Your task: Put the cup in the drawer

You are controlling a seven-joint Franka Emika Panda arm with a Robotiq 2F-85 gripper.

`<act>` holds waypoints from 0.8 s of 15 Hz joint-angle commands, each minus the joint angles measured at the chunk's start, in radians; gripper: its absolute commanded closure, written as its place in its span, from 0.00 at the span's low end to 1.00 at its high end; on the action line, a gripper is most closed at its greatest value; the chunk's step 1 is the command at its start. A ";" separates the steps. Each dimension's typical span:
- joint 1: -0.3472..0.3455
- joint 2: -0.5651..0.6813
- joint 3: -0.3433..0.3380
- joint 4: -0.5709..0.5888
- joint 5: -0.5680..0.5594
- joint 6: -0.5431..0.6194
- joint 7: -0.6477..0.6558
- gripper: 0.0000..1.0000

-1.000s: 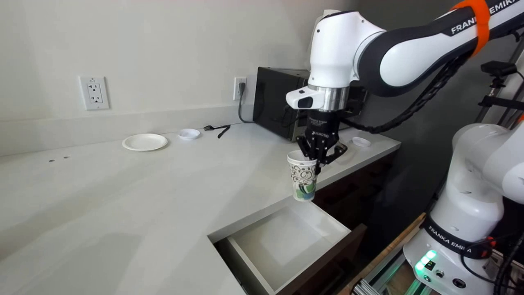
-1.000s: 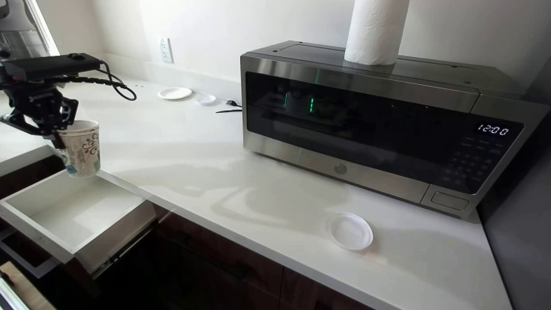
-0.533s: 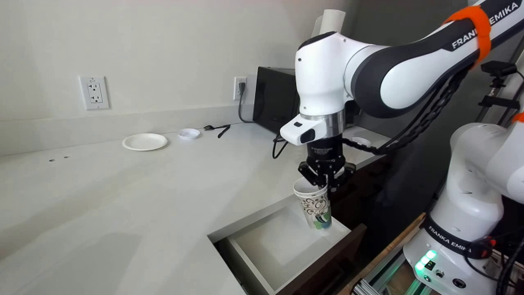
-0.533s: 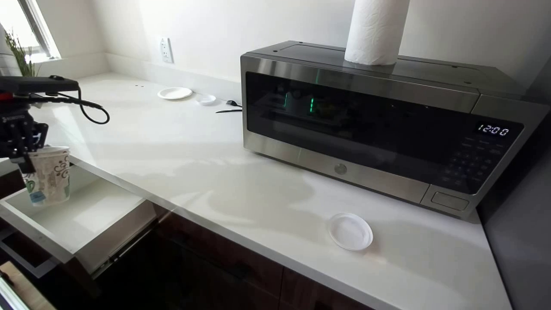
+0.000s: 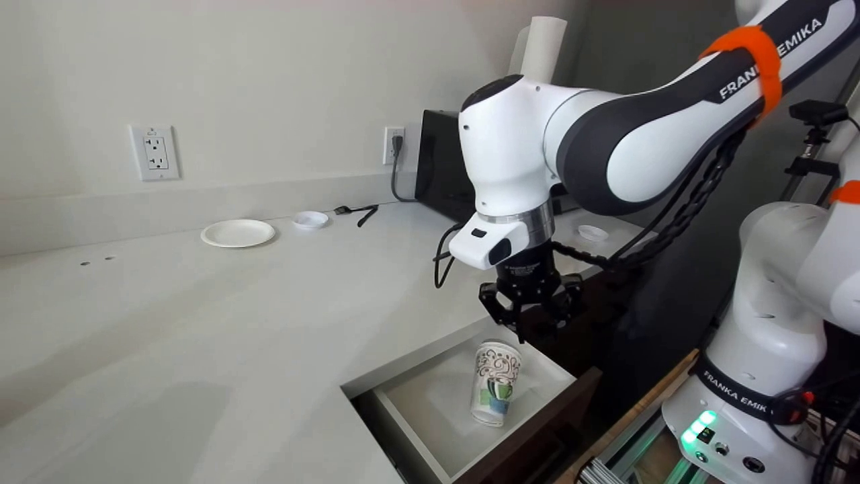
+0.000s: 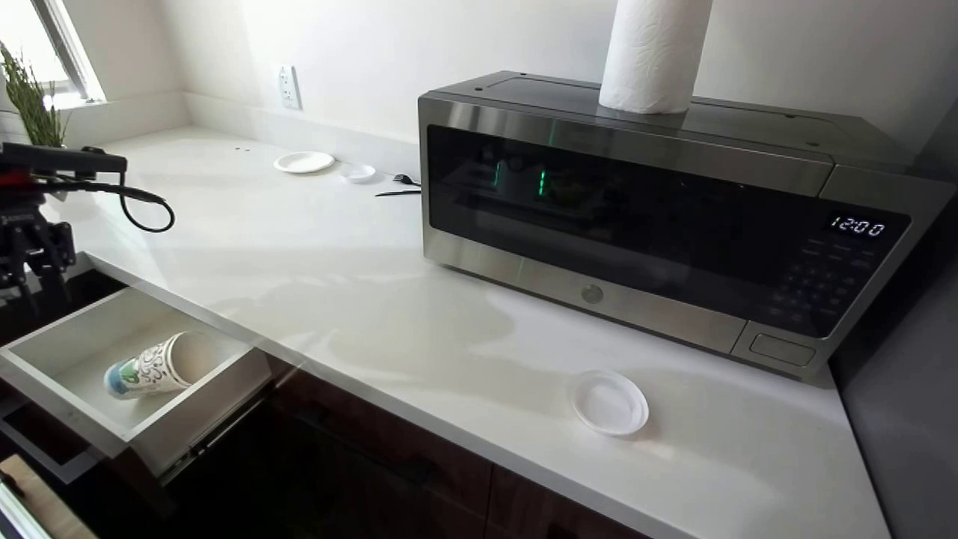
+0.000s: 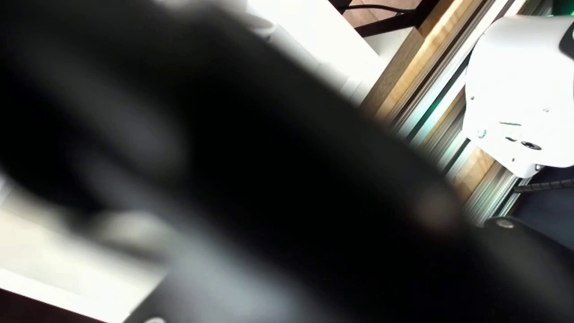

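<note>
The white cup (image 5: 496, 386) with brown swirls and green-blue marks lies on its side inside the open drawer (image 5: 433, 410). In an exterior view the cup (image 6: 152, 368) shows its open mouth turned toward the drawer's side wall, with the drawer's front rim (image 6: 63, 408) before it. My gripper (image 5: 541, 329) is above the drawer's back corner, apart from the cup. Its fingers are spread with nothing between them. The gripper (image 6: 26, 292) is partly cut off at the left edge of an exterior view. The wrist view is mostly filled by a blurred black gripper part that hides the fingertips.
A microwave (image 6: 599, 224) with a paper-towel roll (image 6: 655, 60) on top stands on the counter. A small white dish (image 6: 610, 403) lies before it. A white plate (image 5: 238, 233), another small dish (image 5: 310, 220) and black cutlery (image 5: 363, 214) lie near the wall.
The gripper moved down over the drawer with the cup, then opened. The cup dropped and now lies on its side in the drawer. The gripper has shifted slightly since letting go.
</note>
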 commanded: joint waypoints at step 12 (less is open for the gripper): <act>-0.007 -0.029 0.078 -0.070 -0.043 0.121 -0.261 0.00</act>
